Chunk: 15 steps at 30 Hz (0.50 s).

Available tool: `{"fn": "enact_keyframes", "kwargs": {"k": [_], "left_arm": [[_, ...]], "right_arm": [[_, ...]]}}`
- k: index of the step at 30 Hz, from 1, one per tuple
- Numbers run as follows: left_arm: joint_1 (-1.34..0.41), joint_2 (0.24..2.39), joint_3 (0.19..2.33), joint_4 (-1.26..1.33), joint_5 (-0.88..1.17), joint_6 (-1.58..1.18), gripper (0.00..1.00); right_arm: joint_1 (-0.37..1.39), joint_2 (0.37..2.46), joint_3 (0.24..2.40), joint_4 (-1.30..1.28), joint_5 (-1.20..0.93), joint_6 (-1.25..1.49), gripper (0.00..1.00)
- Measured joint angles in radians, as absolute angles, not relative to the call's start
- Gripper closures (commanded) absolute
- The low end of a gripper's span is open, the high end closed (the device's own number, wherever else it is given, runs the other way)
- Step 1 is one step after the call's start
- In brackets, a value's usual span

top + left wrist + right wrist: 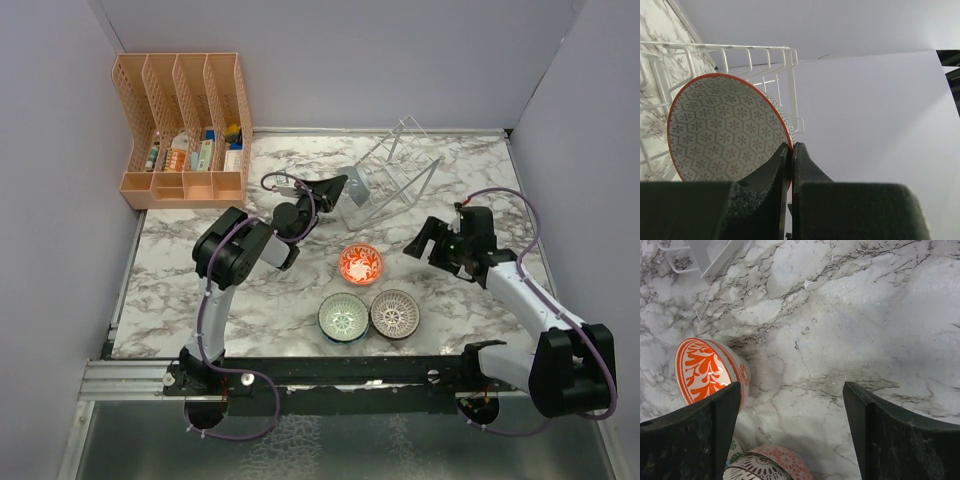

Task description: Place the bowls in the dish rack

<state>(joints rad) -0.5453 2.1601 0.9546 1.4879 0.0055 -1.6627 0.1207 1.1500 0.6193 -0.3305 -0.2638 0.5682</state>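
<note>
- The left gripper [790, 152] is clamped on the rim of a hex bowl [725, 130]. It holds the bowl on edge against the rack [790, 75] at the far middle, probably so the bowl can slip between the wires.
- The right gripper [791, 390] hangs with fingers apart, just right of the red bowl [360, 264], likely lined up for it.
- There are four bowls: one held and three on the table, the red, teal [342, 316] and grey [396, 313]. There is one rack.
</note>
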Motion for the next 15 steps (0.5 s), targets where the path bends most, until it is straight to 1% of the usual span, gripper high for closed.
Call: {"fn": "enact_keyframes", "kwargs": {"k": [15], "left_arm": [[-0.543,2.243,0.994,1.503,-0.024,-1.713,1.0]], "right_arm": [[0.121,1.171,0.64,-0.339,-0.264,0.55,0.17]]}}
